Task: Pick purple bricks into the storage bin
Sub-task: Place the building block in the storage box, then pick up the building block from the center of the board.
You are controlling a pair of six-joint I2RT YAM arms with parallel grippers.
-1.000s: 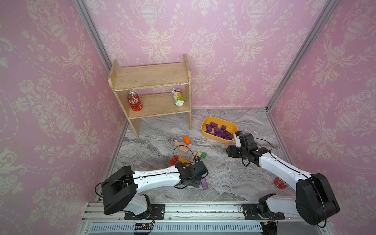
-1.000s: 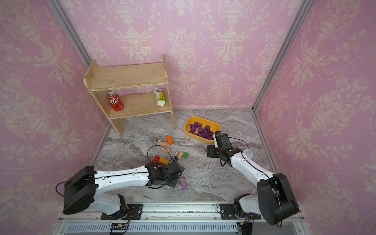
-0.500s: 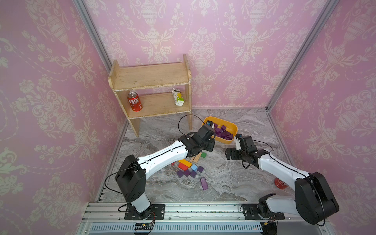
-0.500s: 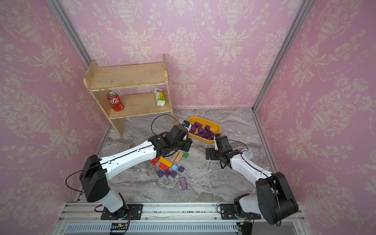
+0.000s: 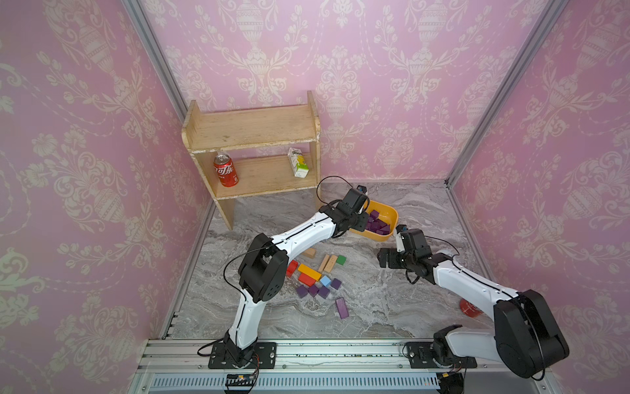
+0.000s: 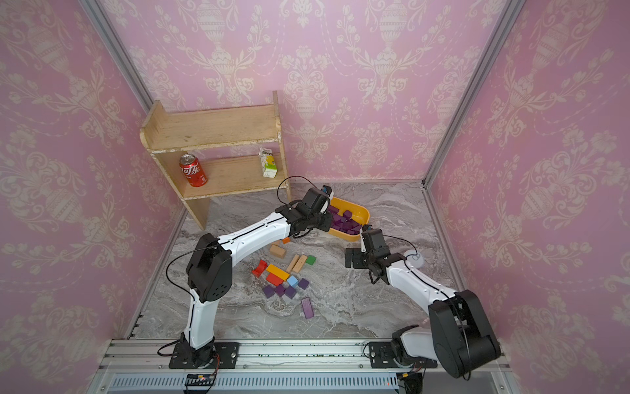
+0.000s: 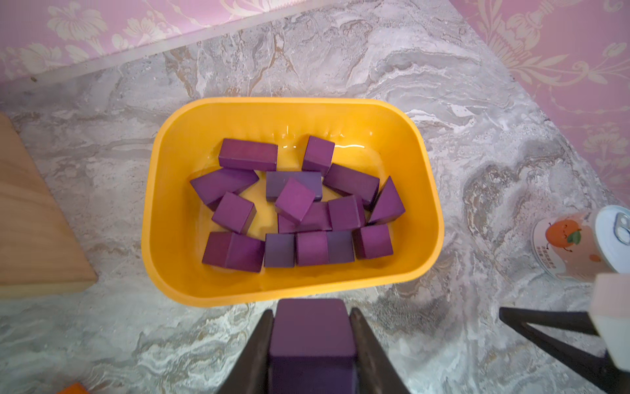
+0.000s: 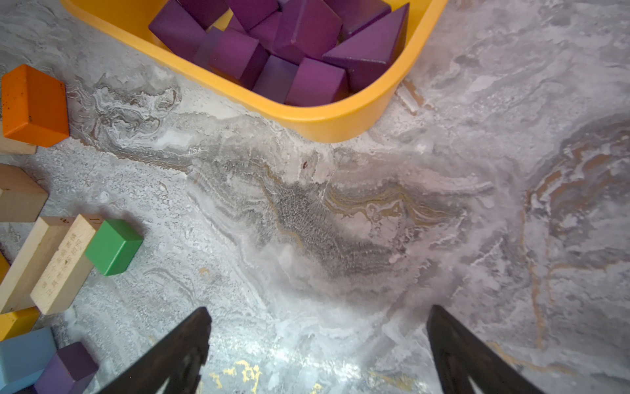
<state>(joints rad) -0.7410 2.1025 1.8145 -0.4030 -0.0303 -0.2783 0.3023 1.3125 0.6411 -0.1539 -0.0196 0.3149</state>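
Toward the desk's far edge, the storage bin (image 7: 160, 218) holds purple bricks (image 7: 295, 199). At its rim the left pincer (image 7: 311, 317) is clamped on one purple brick (image 7: 312, 337), a grip only the left wrist view shows. Beside the bin, the right pincer (image 8: 318, 312) gapes empty over bare desk (image 8: 341, 221); mixed blocks (image 5: 308, 273) lie mid-desk.

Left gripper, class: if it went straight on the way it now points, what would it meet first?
Most likely the storage bin: the left gripper, shut on a purple brick, points at its near wall, though depth is unclear and it might clear the rim.
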